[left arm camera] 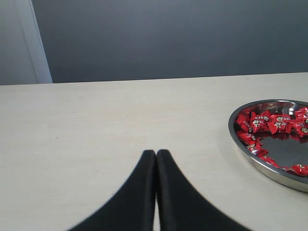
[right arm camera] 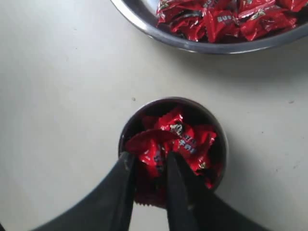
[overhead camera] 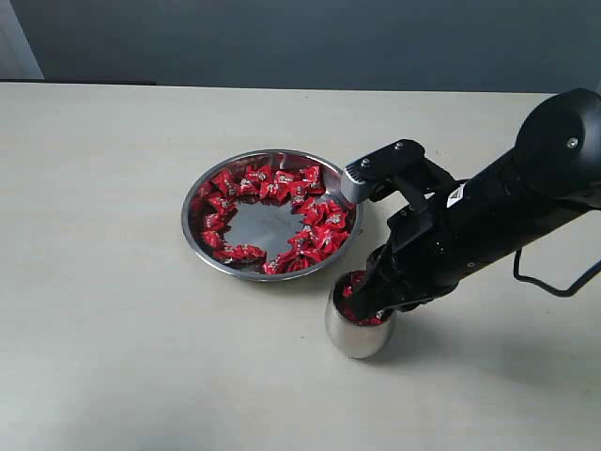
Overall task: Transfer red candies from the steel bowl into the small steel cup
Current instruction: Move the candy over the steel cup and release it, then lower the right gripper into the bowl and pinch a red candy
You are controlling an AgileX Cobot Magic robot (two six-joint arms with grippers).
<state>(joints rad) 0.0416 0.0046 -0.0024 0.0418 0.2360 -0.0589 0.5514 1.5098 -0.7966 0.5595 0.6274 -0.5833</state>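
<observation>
Right end effector (right arm camera: 150,159), jaws narrow, pinches a red candy (right arm camera: 153,148) over the heaped small steel cup (overhead camera: 349,336) beside the steel bowl (overhead camera: 268,225). Release low, then lift straight so no wrapper snags.

Steel bowl (left arm camera: 269,169) cropped; right gripper (right arm camera: 149,161) hides cup (right arm camera: 219,133) rim.

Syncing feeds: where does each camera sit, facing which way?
Exterior: raised, looking down at wide shallow steel bowl of red-wrapped candies, small rounded steel cup; right arm shows.
Left wrist: low, facing across pale table; shut left gripper shows.
Right wrist: above cup, looking down; right gripper pinches a candy.
All three show the bowl.
</observation>
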